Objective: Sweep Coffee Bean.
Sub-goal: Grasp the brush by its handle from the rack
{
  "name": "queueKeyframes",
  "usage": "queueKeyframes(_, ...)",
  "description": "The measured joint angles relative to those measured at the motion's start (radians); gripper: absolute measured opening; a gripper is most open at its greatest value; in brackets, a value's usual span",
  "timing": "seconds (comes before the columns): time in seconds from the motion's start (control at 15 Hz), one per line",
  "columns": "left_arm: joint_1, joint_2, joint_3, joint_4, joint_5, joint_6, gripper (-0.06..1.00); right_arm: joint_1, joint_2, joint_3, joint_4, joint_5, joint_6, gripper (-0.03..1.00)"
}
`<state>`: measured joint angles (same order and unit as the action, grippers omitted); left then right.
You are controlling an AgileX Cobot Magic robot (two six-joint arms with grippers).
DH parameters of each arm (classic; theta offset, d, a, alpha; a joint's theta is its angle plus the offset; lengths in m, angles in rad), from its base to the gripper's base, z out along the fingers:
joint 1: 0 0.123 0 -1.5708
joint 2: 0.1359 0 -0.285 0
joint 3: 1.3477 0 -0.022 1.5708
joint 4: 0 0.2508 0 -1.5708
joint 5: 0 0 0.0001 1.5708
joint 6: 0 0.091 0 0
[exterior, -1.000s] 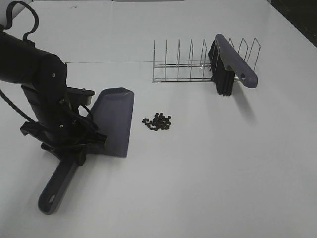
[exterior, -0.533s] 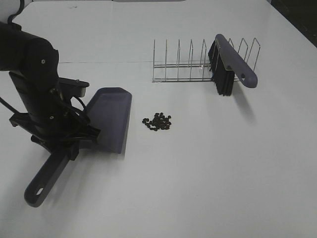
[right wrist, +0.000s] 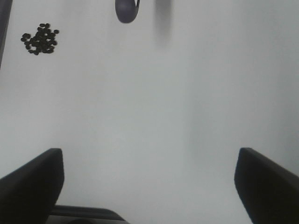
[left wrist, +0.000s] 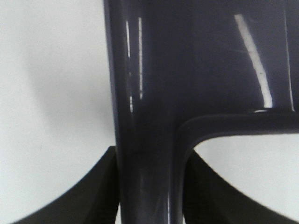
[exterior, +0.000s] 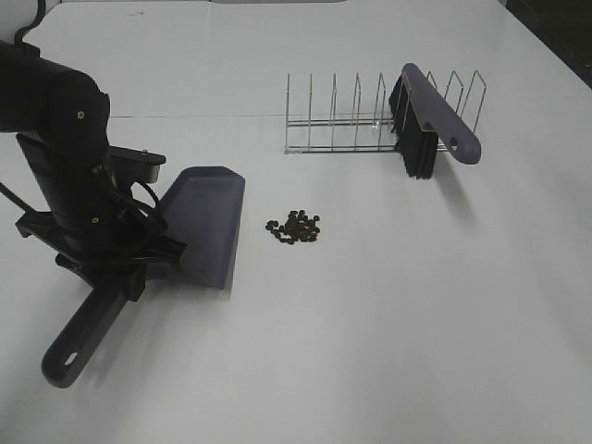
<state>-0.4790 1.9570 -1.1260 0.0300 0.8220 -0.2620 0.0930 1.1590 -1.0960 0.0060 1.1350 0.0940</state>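
Left jaws tight around dustpan handle (exterior: pixel 83 333)

dark brown-black coffee beans (exterior: pixel 293 227), grey-purple dustpan (exterior: pixel 208 222), black-bristled purple brush (exterior: pixel 442 116), silver wire rack (exterior: pixel 333 148), white table (exterior: pixel 388 324)

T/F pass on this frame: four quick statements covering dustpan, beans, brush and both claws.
1. The left claw is shut on the handle of the dustpan. True.
2. The coffee beans lie inside the dustpan. False: they sit in a small pile on the table, beside the pan's mouth and apart from it.
3. The brush rests in the wire rack. True.
4. The right claw grips the brush. False: it is open and empty over the table.
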Motion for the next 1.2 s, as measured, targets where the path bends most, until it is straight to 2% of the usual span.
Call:
queueKeyframes(0.27, 0.000, 0.000, 0.000, 0.000, 0.026, 0.004, 0.32, 0.000, 0.372, -0.259, 0.000, -0.076, -0.045, 0.84)
queueKeyframes(0.33, 0.000, 0.000, 0.000, 0.000, 0.029, 0.004, 0.32, 0.000, 0.471, -0.349, 0.000, -0.070, -0.050, 0.84)
queueKeyframes(0.4, 0.000, 0.000, 0.000, -0.006, 0.029, 0.004, 0.32, 0.000, 0.691, -0.535, -0.006, -0.020, -0.053, 0.84)
queueKeyframes(0.47, 0.000, 0.000, 0.000, -0.011, 0.029, 0.004, 0.32, 0.000, 0.786, -0.625, -0.006, 0.003, -0.056, 0.84)
queueKeyframes(0.67, 0.000, 0.000, 0.000, -0.017, 0.029, 0.004, 0.32, 0.000, 1.064, -0.924, -0.006, 0.070, -0.068, 0.84)
queueKeyframes(0.8, 0.000, 0.000, 0.000, -0.017, 0.029, 0.004, 0.32, 0.000, 1.173, -1.058, -0.006, 0.079, -0.075, 0.84)
queueKeyframes(0.93, 0.000, 0.000, 0.000, -0.017, 0.029, 0.004, 0.32, 0.000, 1.309, -1.257, 0.003, 0.080, -0.079, 0.83)
queueKeyframes(1.07, 0.000, 0.000, 0.000, -0.017, 0.029, 0.004, 0.32, -0.001, 1.383, -1.338, 0.044, 0.079, -0.079, 0.79)
queueKeyframes(1.2, 0.000, 0.000, 0.000, -0.017, 0.029, 0.004, 0.32, -0.001, 1.417, -1.345, 0.066, 0.080, -0.082, 0.77)
